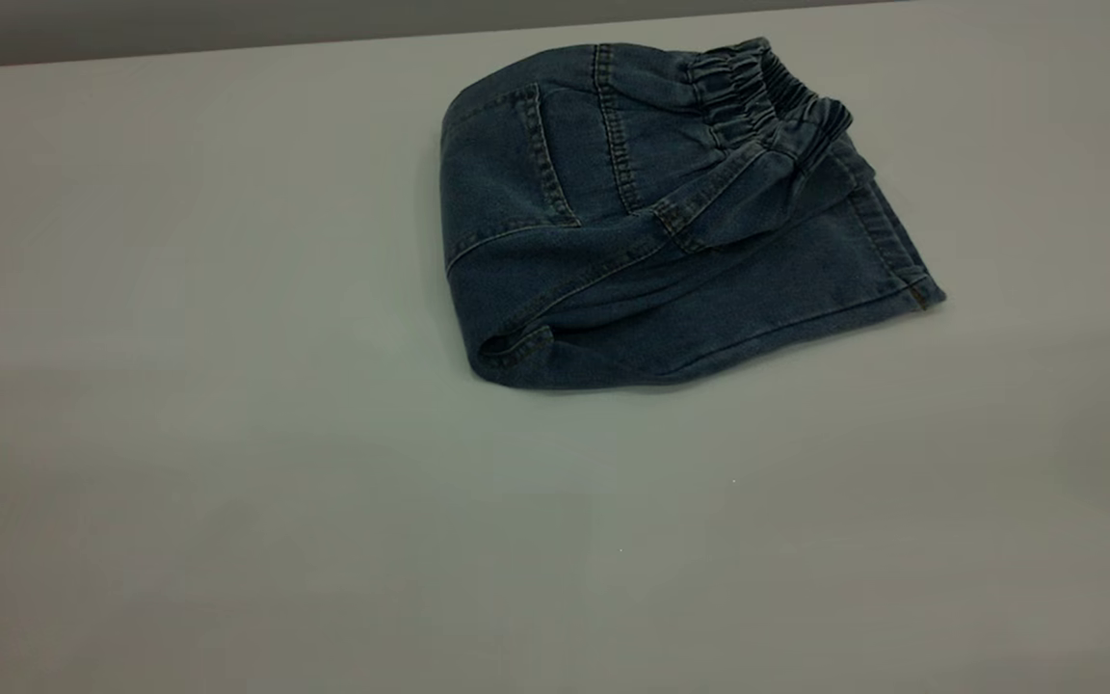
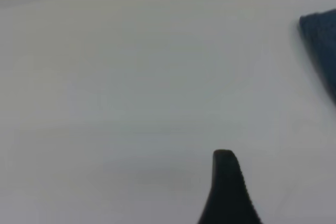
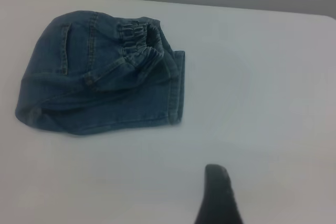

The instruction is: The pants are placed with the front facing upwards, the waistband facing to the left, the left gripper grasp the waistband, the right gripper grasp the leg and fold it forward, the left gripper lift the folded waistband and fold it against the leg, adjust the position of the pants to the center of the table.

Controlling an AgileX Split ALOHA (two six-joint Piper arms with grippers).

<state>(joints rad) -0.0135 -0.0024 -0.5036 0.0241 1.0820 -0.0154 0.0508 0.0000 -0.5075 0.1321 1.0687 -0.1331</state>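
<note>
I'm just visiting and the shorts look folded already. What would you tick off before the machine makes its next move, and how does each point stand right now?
1. Pants folded into a compact bundle: ok.
2. Waistband laid over onto the leg part: ok, it sits on top at the far right of the bundle.
3. Pants at the centre of the table: not ok, in the exterior view they lie toward the far edge and right of the middle.
4. Left tool clear of the fabric: ok, only bare table beneath it.
5. Right tool clear of the fabric: ok, pants lie apart from it.
6. Tools open and ready: cannot tell.
</note>
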